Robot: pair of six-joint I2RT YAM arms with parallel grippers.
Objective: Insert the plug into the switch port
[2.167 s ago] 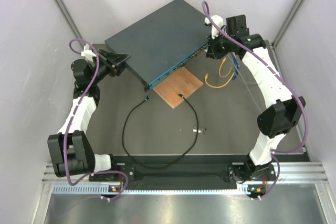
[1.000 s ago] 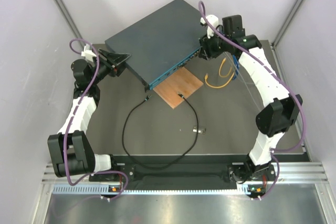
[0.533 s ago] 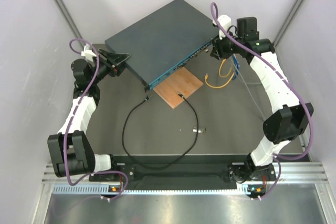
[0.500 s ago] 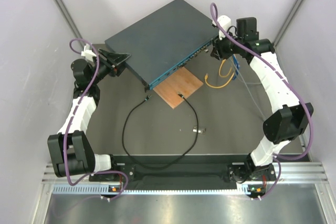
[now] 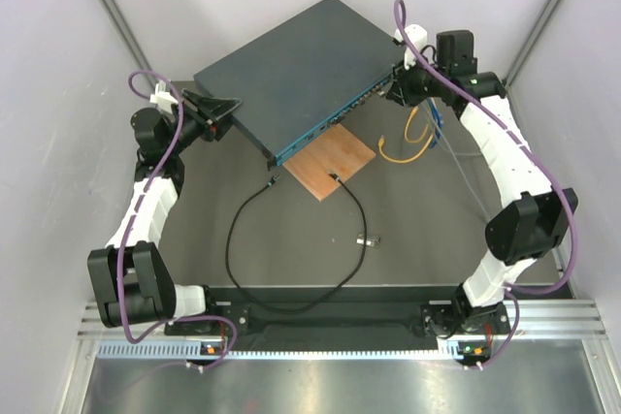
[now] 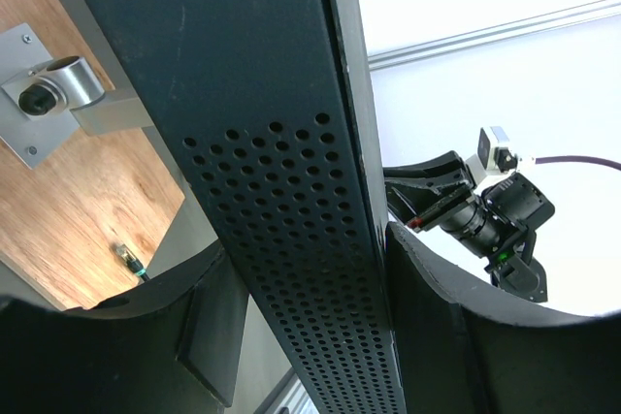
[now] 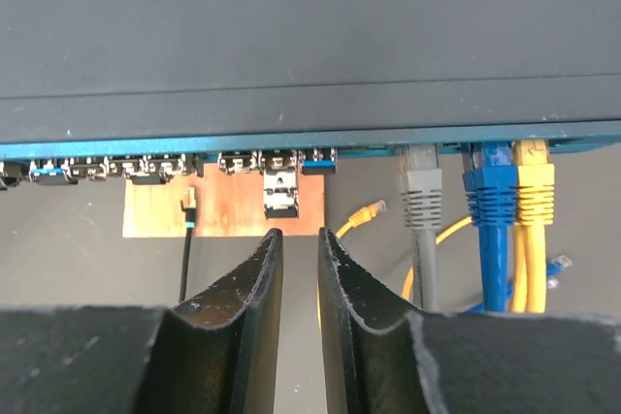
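The switch point(image 5: 291, 60) is a large flat dark box with a teal front face point(image 5: 330, 123) carrying a row of ports point(image 7: 146, 167). My left gripper point(image 5: 218, 115) clamps its left edge, and the perforated side point(image 6: 310, 269) fills the space between the fingers point(image 6: 209, 327). The thin black cable point(image 5: 233, 239) loops across the table. One plug point(image 5: 275, 181) lies just below the switch's front corner. The other plug point(image 7: 189, 203) rests on the brown board point(image 5: 335, 162). My right gripper point(image 7: 300, 235) hovers before the ports at the front's right end, its jaws a narrow slit apart and holding nothing.
Grey point(image 7: 420, 196), blue point(image 7: 493, 196) and yellow point(image 7: 534, 191) cables are plugged in at the right end of the port row. A silver module point(image 7: 281, 196) sticks out of a middle port. A small silver stick point(image 5: 366, 239) lies on the table, and a loose yellow cable point(image 5: 408, 147) lies right of the board.
My right gripper leaned in against the switch's right corner, then drew back to the right and now faces the front's right end. Left arm, switch and cable have not moved.
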